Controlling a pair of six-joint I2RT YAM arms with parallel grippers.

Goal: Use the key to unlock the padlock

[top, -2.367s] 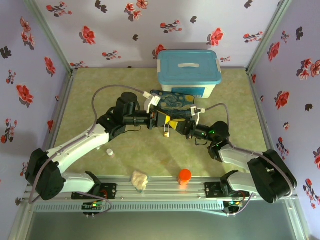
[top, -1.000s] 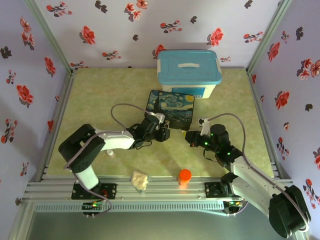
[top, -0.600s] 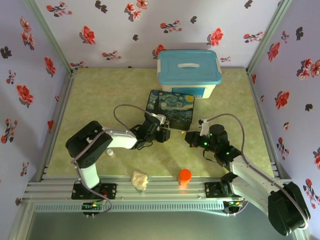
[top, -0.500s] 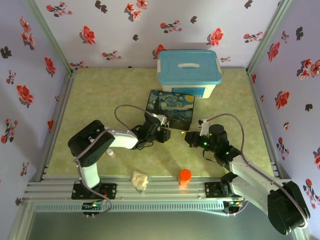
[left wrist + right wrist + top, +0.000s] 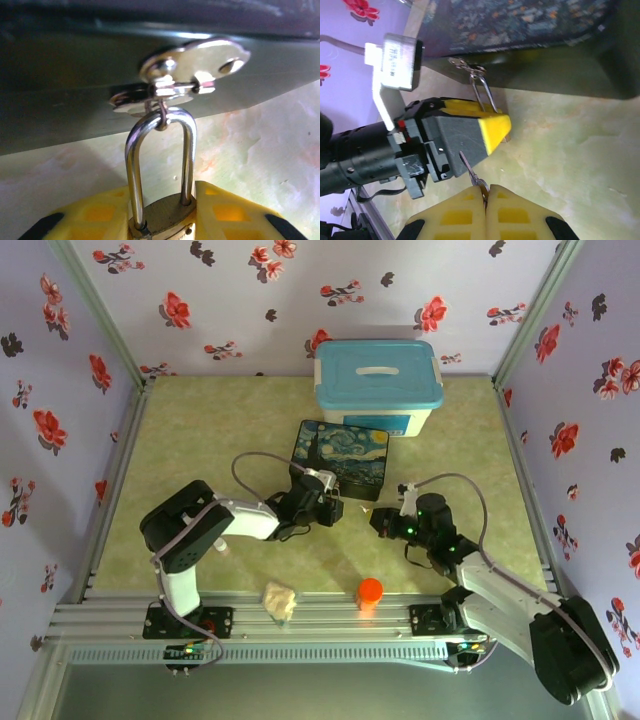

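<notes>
Green marbled table [image 5: 200, 420] lies beneath both arms, in front of the starry box [image 5: 345, 455]. The padlock [image 5: 161, 219] is clamped by its brass body between the left gripper's [image 5: 332, 508] yellow pads, and its thin silver shackle [image 5: 160, 145] is hooked through the box's hasp [image 5: 192, 62] ahead. The key [image 5: 469, 167] is pinched in the right gripper [image 5: 485, 196], with its blade projecting toward the left gripper's grey flank. The keyway is hidden. The blade should be lined up with the padlock's underside and pushed straight, since side load could bend so thin a key.
</notes>
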